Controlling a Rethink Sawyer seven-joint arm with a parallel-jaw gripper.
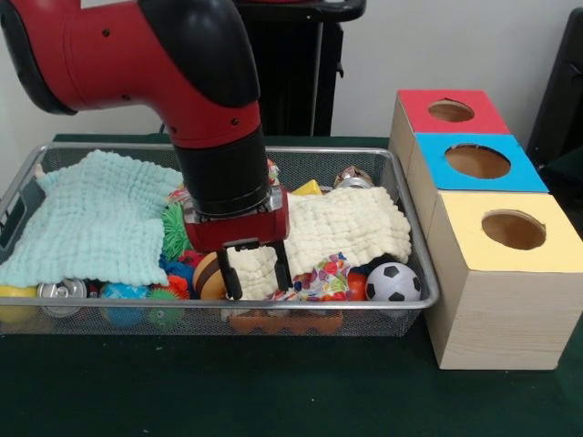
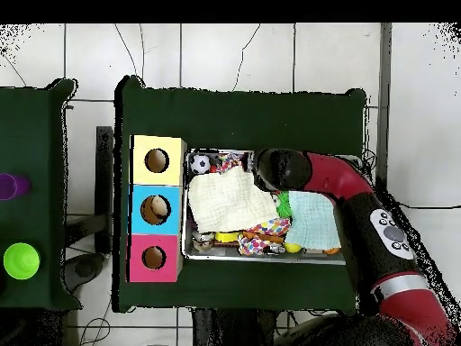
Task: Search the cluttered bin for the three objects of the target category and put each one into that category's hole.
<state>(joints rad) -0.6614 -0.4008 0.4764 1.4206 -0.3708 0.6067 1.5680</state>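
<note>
The silver wire-mesh bin (image 1: 412, 238) holds a heap of toys and cloths. My gripper (image 1: 256, 275) hangs low over the bin's front middle. It is open, with its fingers (image 1: 230, 278) astride the left end of a cream cloth (image 1: 351, 228). An orange striped ball (image 1: 207, 277) lies just left of the fingers. A black-and-white soccer ball (image 1: 393, 282) sits at the front right corner. In the overhead view the arm (image 2: 335, 180) covers the gripper, and the bin's rim (image 2: 270, 259) shows.
Three wooden boxes with holes stand right of the bin: red top (image 1: 474, 123), blue top (image 1: 519, 177), yellow top (image 1: 474, 246). A mint cloth (image 1: 100, 218) covers the bin's left half. A green spiky ball (image 1: 173, 232), a can (image 1: 62, 293) and small balls lie around it.
</note>
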